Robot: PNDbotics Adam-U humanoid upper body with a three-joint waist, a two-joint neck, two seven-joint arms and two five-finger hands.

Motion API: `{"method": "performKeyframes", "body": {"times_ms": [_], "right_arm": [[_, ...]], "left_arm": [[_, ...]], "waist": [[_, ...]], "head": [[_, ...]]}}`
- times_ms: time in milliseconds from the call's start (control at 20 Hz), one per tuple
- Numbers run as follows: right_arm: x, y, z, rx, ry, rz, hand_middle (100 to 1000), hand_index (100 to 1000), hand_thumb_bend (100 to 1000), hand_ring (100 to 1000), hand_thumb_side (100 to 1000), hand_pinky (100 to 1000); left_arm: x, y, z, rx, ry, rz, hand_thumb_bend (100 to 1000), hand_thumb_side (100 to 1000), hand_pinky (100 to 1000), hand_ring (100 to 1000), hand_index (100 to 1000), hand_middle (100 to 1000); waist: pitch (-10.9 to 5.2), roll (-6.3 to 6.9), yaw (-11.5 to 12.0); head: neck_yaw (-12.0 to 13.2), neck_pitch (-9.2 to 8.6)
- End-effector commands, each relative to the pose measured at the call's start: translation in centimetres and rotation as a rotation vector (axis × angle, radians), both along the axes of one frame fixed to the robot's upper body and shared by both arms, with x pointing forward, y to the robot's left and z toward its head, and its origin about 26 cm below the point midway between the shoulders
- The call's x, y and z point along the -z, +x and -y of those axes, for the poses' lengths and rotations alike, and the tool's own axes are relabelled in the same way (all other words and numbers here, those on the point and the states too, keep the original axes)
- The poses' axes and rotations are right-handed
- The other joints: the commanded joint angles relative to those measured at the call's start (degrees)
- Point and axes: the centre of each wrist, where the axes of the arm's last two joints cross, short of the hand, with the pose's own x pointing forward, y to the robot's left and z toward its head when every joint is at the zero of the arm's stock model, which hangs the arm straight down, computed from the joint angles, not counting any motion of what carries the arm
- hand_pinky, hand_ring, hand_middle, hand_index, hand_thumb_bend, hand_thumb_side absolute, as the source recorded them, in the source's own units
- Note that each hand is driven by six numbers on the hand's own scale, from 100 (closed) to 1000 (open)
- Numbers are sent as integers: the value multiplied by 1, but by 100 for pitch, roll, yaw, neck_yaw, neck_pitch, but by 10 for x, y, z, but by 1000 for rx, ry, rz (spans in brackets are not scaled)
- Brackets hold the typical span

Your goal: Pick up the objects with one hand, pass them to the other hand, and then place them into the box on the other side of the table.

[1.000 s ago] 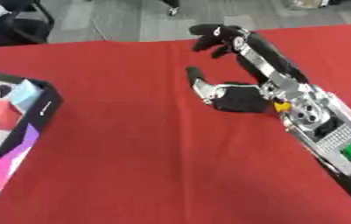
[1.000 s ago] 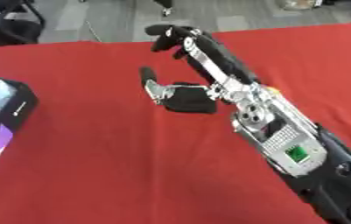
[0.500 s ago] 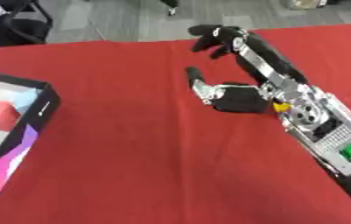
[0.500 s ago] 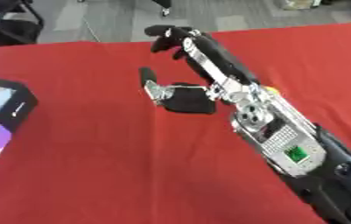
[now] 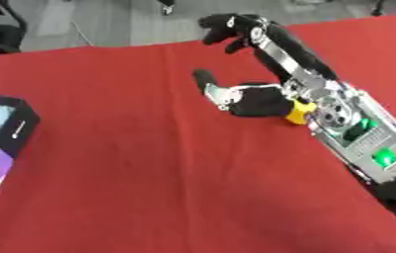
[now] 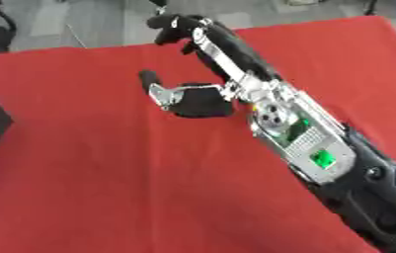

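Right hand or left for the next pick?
Right, probably. The right hand is out over the red table, fingers relaxed and holding nothing; the left hand shows in neither view. A loose yellow object is partly visible behind the right wrist.

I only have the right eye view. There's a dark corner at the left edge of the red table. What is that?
Observer: That is the box. The left eye view shows more of it: a black rim, open on top, purple down its side.
Operator: Anything in it?
Observer: In the left eye view its inside looks pale; I cannot make out any object.
Operator: Is the hand holding something?
Observer: The right hand seems empty, but the left eye view shows a small yellow piece at its wrist, hidden in yours.
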Motion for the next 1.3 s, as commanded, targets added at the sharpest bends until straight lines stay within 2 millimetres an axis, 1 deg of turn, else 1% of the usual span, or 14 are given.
{"method": "performKeyframes", "body": {"times_ms": [50, 300, 550, 950, 1150, 1300], "right_arm": [[-11, -2, 12, 46, -38, 8, 765, 887, 267, 849, 452, 773], [-9, -1, 25, 128, -116, -42, 786, 892, 288, 861, 463, 792], [-6, -1, 34, 214, -241, -90, 809, 902, 303, 865, 480, 820], [-2, 0, 39, 364, -392, -165, 809, 905, 362, 856, 486, 836], [2, 4, 40, 416, -433, -204, 799, 902, 342, 851, 484, 825], [-5, 2, 45, 400, -413, -203, 802, 906, 336, 860, 473, 829]], "left_arm": [[-13, -6, -3, 10, -11, 62, 136, 485, 815, 756, 778, 764], [-9, -6, -6, -1, -15, 56, 151, 487, 815, 756, 774, 763], [-5, -6, -8, -16, -14, 38, 159, 495, 815, 758, 780, 765], [-2, -5, -9, -27, -7, 22, 165, 505, 817, 763, 782, 768], [-1, -5, -9, -28, -6, 16, 165, 510, 816, 763, 782, 768], [-1, -5, -8, -26, -7, 13, 164, 513, 816, 764, 782, 768]], "waist": [[-180, -88, -61], [-234, -96, -250], [-266, -95, -347], [-282, -81, -379], [-275, -75, -373], [-267, -77, -357]], "head": [[-30, 37], [-21, 86], [-8, 87], [-17, 58], [-38, 34], [-34, 46]]}}
